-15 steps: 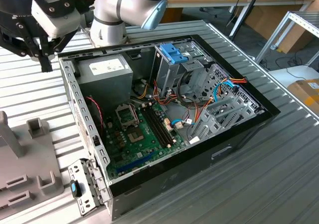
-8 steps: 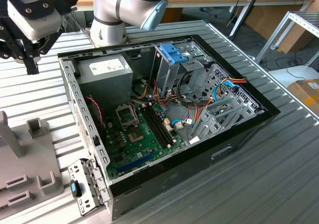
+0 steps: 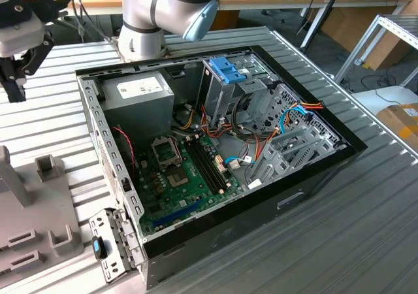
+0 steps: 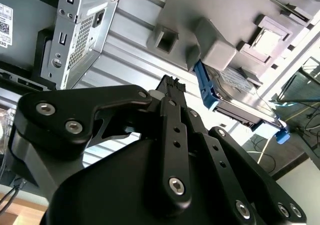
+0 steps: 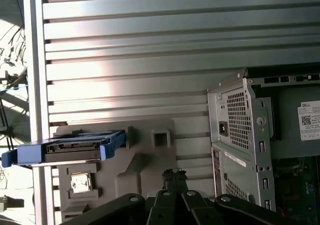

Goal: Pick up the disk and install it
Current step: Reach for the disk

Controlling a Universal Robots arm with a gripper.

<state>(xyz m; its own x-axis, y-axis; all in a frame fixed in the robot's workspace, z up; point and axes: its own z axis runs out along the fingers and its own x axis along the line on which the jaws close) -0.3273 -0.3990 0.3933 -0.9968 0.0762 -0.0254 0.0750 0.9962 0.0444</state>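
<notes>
The disk is a dark flat drive in bright blue rails. It rests on edge on a grey holder block that lies on the ribbed metal table. In the second wrist view the disk lies past the fingertips, blue end tab toward them. My gripper hangs above the table between the holder and the open computer case, apart from the disk. Its black fingers are shut with nothing between them. In the exterior view the gripper is at the far left, high above the table.
The open computer case lies on its side mid-table, motherboard up, with a grey drive cage under a blue latch at its back. The arm's base stands behind it. A grey fixture sits at the exterior view's left front.
</notes>
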